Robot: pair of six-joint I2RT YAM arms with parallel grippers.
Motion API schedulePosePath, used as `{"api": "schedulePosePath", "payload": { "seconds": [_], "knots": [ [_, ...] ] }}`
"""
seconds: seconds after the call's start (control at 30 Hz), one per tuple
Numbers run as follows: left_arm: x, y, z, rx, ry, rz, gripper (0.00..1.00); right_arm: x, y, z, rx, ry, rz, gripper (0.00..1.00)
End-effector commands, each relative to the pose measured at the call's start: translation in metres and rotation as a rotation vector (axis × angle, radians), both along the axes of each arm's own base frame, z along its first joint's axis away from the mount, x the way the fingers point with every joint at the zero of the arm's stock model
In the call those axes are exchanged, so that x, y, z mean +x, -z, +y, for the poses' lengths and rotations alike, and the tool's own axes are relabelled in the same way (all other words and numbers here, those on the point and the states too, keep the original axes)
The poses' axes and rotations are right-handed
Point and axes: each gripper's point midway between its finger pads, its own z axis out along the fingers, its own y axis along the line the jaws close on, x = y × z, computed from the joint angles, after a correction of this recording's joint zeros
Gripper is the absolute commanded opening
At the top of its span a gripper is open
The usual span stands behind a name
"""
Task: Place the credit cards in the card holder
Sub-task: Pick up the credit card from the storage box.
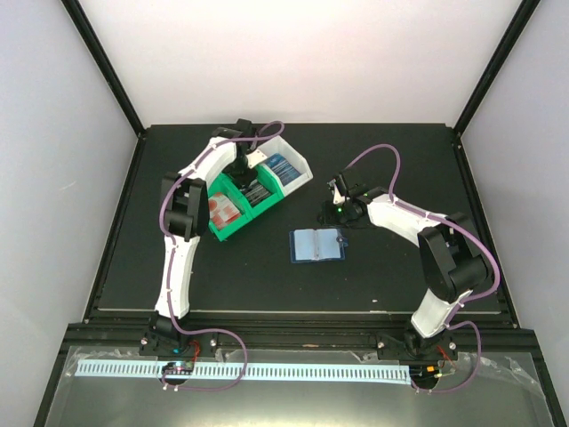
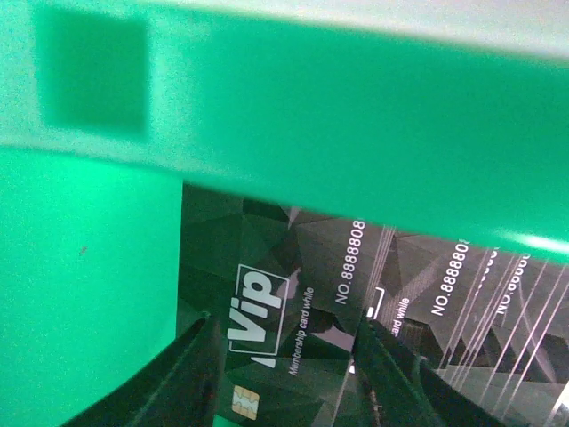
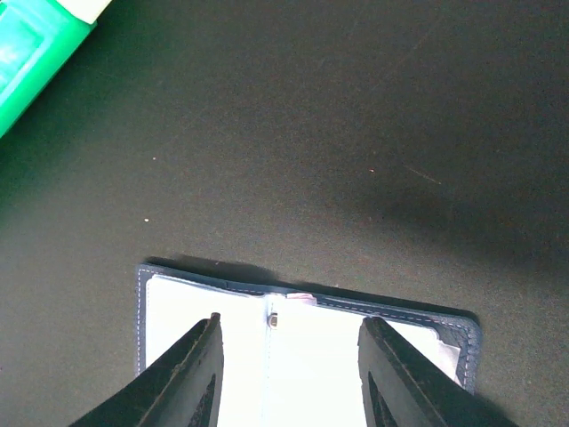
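Note:
The card holder (image 1: pixel 316 244) lies open on the black table, its pale inside up. My right gripper (image 1: pixel 338 210) hovers over its far edge. In the right wrist view the holder (image 3: pixel 311 374) shows between and below the open fingers of the right gripper (image 3: pixel 289 322), which holds nothing. My left gripper (image 1: pixel 243 174) reaches down into the middle compartment of the green-and-white bin (image 1: pixel 233 229). There its open fingers straddle the top dark VIP credit card (image 2: pixel 276 347) of a stack, with the left gripper (image 2: pixel 286 325) close above it. Red-and-white cards (image 1: pixel 224 211) and blue cards (image 1: pixel 280 166) lie in the other compartments.
The bin's green wall (image 2: pixel 89 267) stands close on the left of my left fingers, and its rim crosses above them. A corner of the bin (image 3: pixel 27 53) shows at the upper left in the right wrist view. Black frame posts stand at the table's back corners.

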Motion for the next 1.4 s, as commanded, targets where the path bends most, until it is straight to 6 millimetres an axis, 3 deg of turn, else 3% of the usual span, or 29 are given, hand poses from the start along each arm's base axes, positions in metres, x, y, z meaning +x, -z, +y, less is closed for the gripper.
{"api": "schedulePosePath", "payload": {
  "seconds": [0.0, 0.17, 1.37],
  "knots": [
    [0.005, 0.003, 0.001, 0.014, 0.002, 0.000, 0.40, 0.003, 0.003, 0.001, 0.005, 0.006, 0.004, 0.44],
    [0.004, -0.003, -0.001, -0.003, 0.008, -0.004, 0.37, 0.003, 0.002, 0.001, 0.005, 0.004, 0.001, 0.44],
    [-0.002, -0.015, 0.015, -0.066, -0.043, 0.032, 0.43, 0.004, 0.000, 0.002, 0.008, 0.000, -0.004, 0.44]
  ]
}}
